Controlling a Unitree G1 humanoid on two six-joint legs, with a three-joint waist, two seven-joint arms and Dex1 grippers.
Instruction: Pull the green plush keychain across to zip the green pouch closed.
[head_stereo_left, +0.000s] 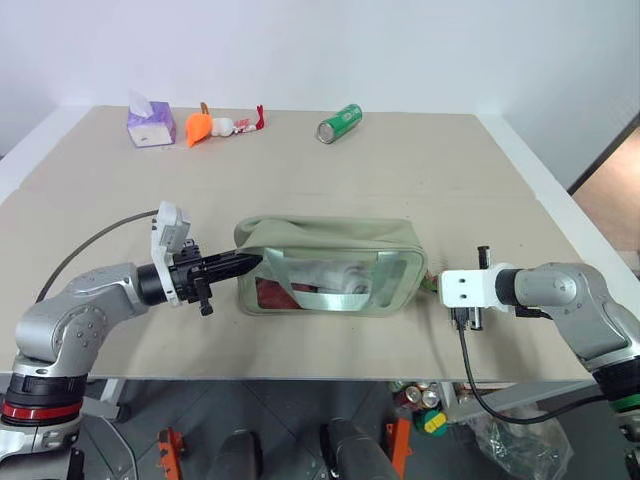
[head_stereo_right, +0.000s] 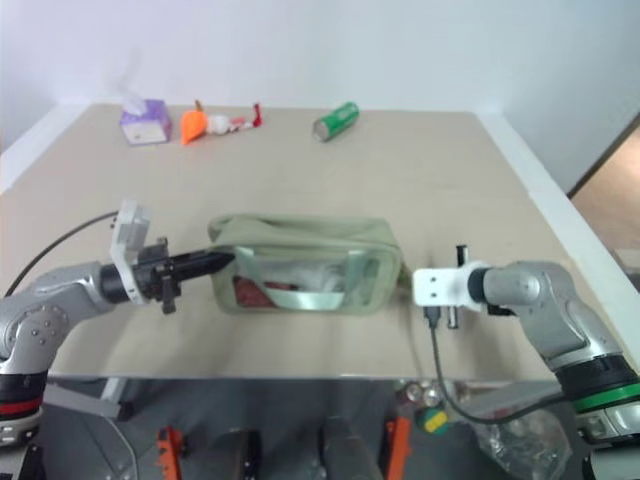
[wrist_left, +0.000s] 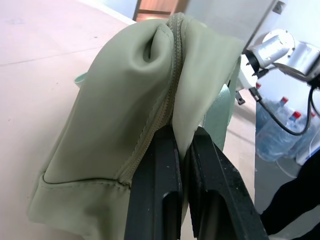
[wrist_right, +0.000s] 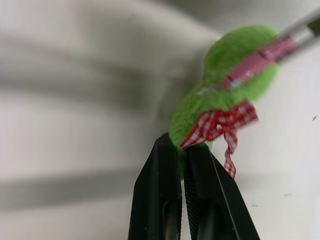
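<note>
Now green plush keychain (wrist_right: 220, 95) sits pinched in right claw (wrist_right: 184, 150).

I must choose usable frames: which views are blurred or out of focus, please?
Right wrist view: background smeared in streaks, the green plush keychain soft, the right gripper on it sharper. Left wrist view: the green pouch sharp. Head views: evenly lit, no glare.

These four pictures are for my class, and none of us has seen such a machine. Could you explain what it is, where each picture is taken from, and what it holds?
It is a two-armed robot at a table. Two pictures look down from its head; two look along each wrist's black fingers. The left gripper pinches one end of the green pouch. The right gripper nips the green plush keychain at the pouch's other end. At the far edge lie a purple tissue box, an orange plush toy and a green can.
</note>
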